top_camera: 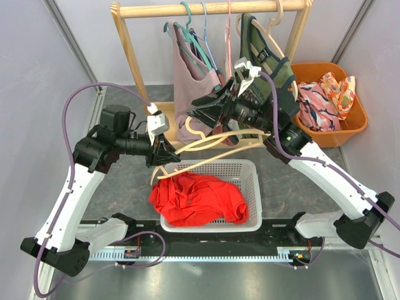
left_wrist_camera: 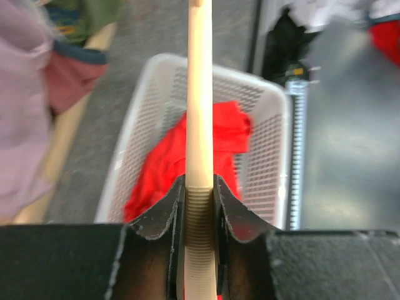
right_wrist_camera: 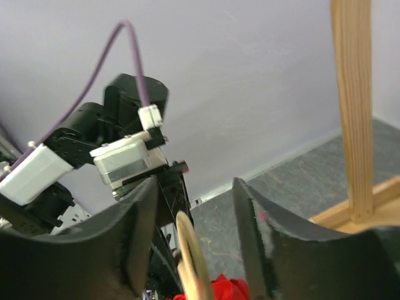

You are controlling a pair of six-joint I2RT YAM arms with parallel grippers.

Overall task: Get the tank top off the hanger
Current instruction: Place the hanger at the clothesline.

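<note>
A cream hanger point(top_camera: 215, 145) hangs bare in the air above the white basket point(top_camera: 253, 187). My left gripper point(top_camera: 164, 156) is shut on its ribbed end; the left wrist view shows the jaws point(left_wrist_camera: 200, 194) clamped on the cream bar point(left_wrist_camera: 200, 94). The red tank top point(top_camera: 197, 199) lies crumpled in the basket, off the hanger, and also shows in the left wrist view point(left_wrist_camera: 159, 169). My right gripper point(top_camera: 203, 112) is open by the hanger's hook end; in its wrist view the cream loop point(right_wrist_camera: 190, 250) stands between the spread jaws point(right_wrist_camera: 194, 206), untouched.
A wooden rack point(top_camera: 212, 9) at the back carries a mauve top point(top_camera: 190, 81), a green garment point(top_camera: 272, 62) and several hangers. An orange bin point(top_camera: 350, 125) of clothes stands at the right. The rack's post point(right_wrist_camera: 353, 106) is close to my right gripper.
</note>
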